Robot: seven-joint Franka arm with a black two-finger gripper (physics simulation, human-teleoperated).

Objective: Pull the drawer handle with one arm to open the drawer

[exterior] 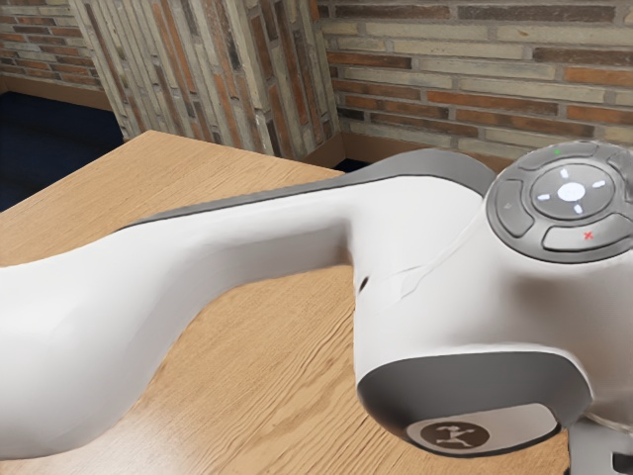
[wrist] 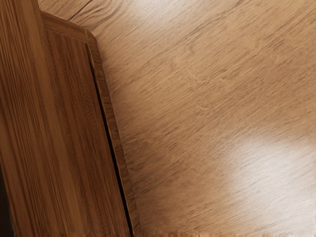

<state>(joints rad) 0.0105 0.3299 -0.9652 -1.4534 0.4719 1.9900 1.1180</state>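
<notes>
- The drawer point(wrist: 54, 148) sits just under my hand: a dark-grained wooden body with a raised border, standing on the counter point(wrist: 212, 123) at one side of what my wrist camera sees.
- A thin dark seam point(wrist: 111, 148) runs along the panel's edge. It may be the gap between the drawer front and its frame, though at this angle I cannot be sure which face I am looking at.
- I cannot tell where the handle lies, so the grip point is not settled yet.
- Handling, as I judge it: stiff wood that will not flex, and the drawer should slide along one line only. The handle is the right place to take hold, gripped across its bar from two sides and pulled straight out, because a skewed pull could jam it or drag the whole cabinet over the smooth counter.
- I cannot tell how far my end effector is open or whether it has hold of anything.
- In the exterior view my white arm point(exterior: 297, 267) stretches over the pale wooden counter toward that view's right.
- A brick wall point(exterior: 475, 69) stands behind the counter.
</notes>
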